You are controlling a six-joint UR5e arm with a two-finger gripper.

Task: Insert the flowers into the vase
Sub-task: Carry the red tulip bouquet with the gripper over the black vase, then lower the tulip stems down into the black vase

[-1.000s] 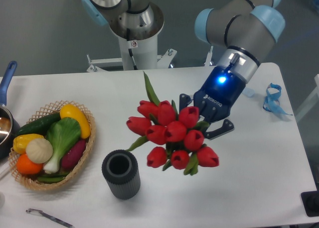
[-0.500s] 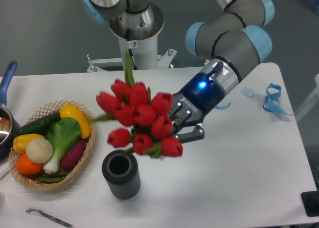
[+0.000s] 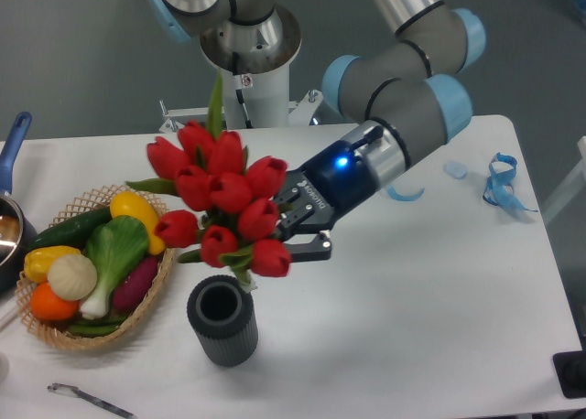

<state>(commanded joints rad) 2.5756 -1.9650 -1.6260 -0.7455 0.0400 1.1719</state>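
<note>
The flowers (image 3: 220,199) are a bunch of red tulip buds with green leaves, held in the air with the buds pointing left toward the camera. My gripper (image 3: 295,225) is shut on their stems, which the buds mostly hide. The vase (image 3: 222,319), a dark ribbed cylinder with an open round mouth, stands upright on the white table (image 3: 439,318), just below the lowest buds. The stem ends hang above and slightly right of the vase mouth, not touching it.
A wicker basket (image 3: 146,300) of toy vegetables sits left of the vase. A pot with a blue handle (image 3: 13,145) is at the left edge. A blue ribbon (image 3: 499,186) lies at the right. A thin metal tool (image 3: 87,398) lies front left.
My gripper has carried the flowers steadily leftward, from right of the vase to above it. The vase and basket have not moved.
</note>
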